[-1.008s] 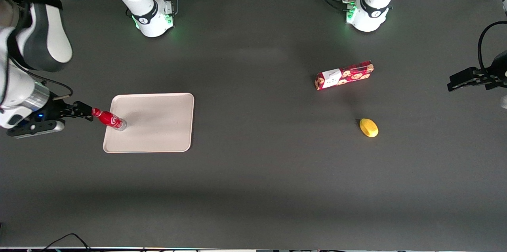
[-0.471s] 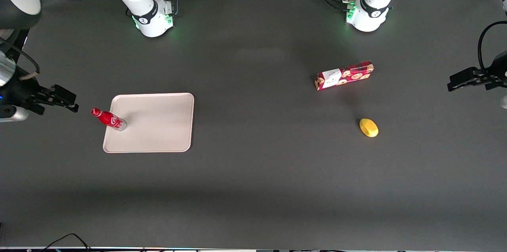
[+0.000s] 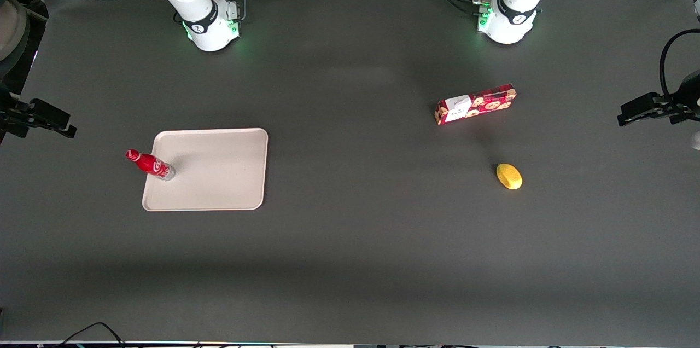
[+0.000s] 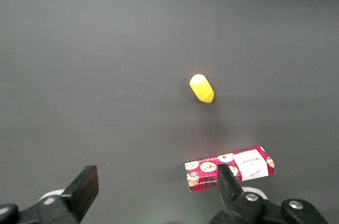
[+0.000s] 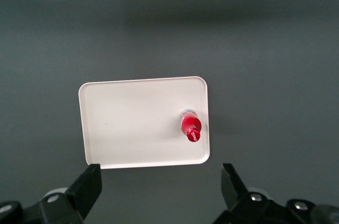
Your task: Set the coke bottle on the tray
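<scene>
Coke bottle (image 3: 150,164): stands upright on the tray (image 3: 219,173), inside the rim at the edge toward the working arm's end of the table; red cap, white lettering, clear base.
Tray: beige, rectangular, rounded corners, low rim; flat on the table (image 3: 350,260); nothing else on it.
Gripper (image 3: 48,118): raised above the table edge at the working arm's end, well apart from the bottle; fingers spread wide, holding nothing.
Surface: dark grey matte cloth over the whole table; light grey wall along the side farthest from the front camera; cables run from both arm bases.
Arm bases (image 3: 210,22): white, with green lights, at the table edge farthest from the front camera.
Cookie box (image 3: 476,104): long, red, lying flat toward the parked arm's end.
Yellow object (image 3: 509,176): small, oval; nearer the front camera than the cookie box, apart from it.
Right wrist view: looks straight down on tray (image 5: 143,123) and bottle (image 5: 190,127); cap seen end-on; both finger tips (image 5: 233,179) frame the tray, wide apart.
Left wrist view: only cookie box (image 4: 230,168) and yellow object (image 4: 202,88); tray not in it.
Front view: the only one showing both ends of the table at once.
</scene>
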